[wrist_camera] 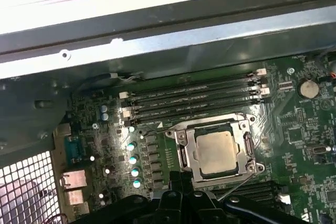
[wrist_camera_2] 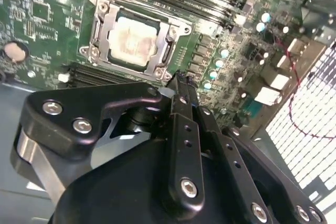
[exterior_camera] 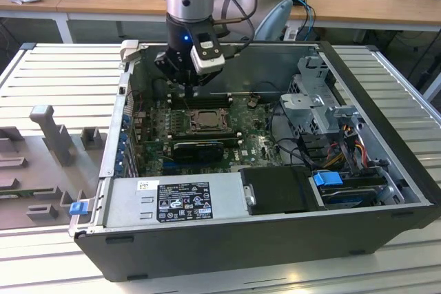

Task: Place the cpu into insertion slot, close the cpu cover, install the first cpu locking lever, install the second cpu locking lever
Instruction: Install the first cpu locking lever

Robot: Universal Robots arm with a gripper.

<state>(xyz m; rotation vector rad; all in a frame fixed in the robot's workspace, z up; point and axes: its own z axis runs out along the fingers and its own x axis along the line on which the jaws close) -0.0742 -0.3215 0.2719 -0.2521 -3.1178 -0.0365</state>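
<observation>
The cpu (exterior_camera: pixel 205 120) (wrist_camera_2: pixel 131 38) (wrist_camera: pixel 214 153) lies flat in its socket on the green motherboard (exterior_camera: pixel 256 144), pale metal top up. The cpu cover (wrist_camera_2: pixel 101 24) (wrist_camera: pixel 183 157), a silver frame, lies down around the chip. In the first wrist view a thin metal lever (wrist_camera: pixel 237 184) slants away from the socket's corner. My gripper (exterior_camera: pixel 190 91) (wrist_camera_2: pixel 179 78) hangs just above the board beside the socket's edge, fingers together, holding nothing. Its black body hides the board below it in both wrist views.
The work sits deep inside an open computer case (exterior_camera: pixel 375 135). A long black graphics card (exterior_camera: pixel 198 149) lies beside the socket, memory slots (wrist_camera: pixel 194 98) on its other side. A power supply (exterior_camera: pixel 179 201) and drive cage (exterior_camera: pixel 324 101) with cables crowd the case.
</observation>
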